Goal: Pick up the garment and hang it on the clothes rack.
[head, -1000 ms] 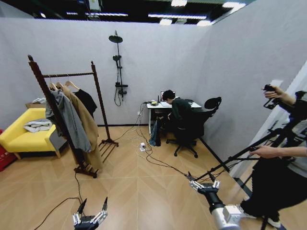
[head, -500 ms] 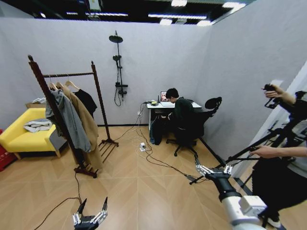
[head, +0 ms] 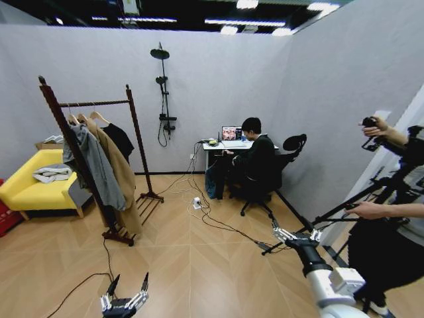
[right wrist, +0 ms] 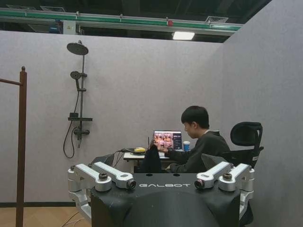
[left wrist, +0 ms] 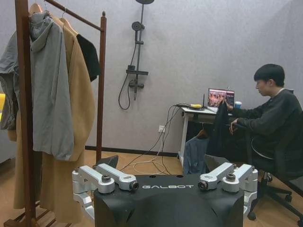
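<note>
Tools [head: 295, 234] [head: 124, 291] apart, empty (clothes rack [head: 97, 165] leftward).

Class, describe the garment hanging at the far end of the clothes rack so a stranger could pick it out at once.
Find the tall reddish-brown clothes rack beside the yellow sofa. Follow its bar to the post nearer the wall-mounted shower. There hangs the black garment: short and dark, unlike the long tan coat and grey hooded jacket beside it.
</note>
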You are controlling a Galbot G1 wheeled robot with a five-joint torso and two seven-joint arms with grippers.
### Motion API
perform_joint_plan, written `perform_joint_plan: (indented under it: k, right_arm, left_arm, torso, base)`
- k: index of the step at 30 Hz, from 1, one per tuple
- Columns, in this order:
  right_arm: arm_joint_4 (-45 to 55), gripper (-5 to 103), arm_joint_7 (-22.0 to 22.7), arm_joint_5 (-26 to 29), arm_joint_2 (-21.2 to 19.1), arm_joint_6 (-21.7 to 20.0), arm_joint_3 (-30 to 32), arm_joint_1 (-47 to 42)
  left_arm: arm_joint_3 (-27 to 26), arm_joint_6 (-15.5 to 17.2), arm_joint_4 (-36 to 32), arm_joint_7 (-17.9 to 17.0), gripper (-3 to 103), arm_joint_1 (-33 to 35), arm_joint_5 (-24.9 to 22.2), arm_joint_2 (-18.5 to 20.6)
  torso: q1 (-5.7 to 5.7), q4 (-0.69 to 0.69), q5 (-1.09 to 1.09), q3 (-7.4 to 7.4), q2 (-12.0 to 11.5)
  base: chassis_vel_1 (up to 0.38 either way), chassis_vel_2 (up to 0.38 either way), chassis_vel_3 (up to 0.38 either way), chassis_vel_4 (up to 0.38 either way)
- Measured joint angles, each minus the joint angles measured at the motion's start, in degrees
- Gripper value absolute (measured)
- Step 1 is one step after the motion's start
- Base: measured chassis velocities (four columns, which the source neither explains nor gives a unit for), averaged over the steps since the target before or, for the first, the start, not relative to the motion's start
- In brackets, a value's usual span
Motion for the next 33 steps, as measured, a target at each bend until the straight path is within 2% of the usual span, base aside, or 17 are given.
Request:
perform_joint_plan:
  k: [18, 33]
  right_arm:
    - [-2.6, 100, -0.2, 1.4, -0.4, 0.5, -0.9, 2.2]
    - [-4.4, 100, -0.2, 3.5, -0.7, -0.5, -1.1, 4.7]
  left_arm:
    - [0.0, 0.0, 0.0, 0.0, 100, 0.0, 0.0, 0.0]
    - [0.0, 0.0, 0.0, 0.0, 100, 0.0, 0.0, 0.0]
  torso:
    - [-0.02, 0.00, -0.01, -0.01, 0.0]
    - [0.01, 0.00, -0.01, 0.01, 0.0]
  base:
    - [-0.022, 0.015, 0.022, -0.022]
    - [-0.225, 0.222, 0.227, -0.239]
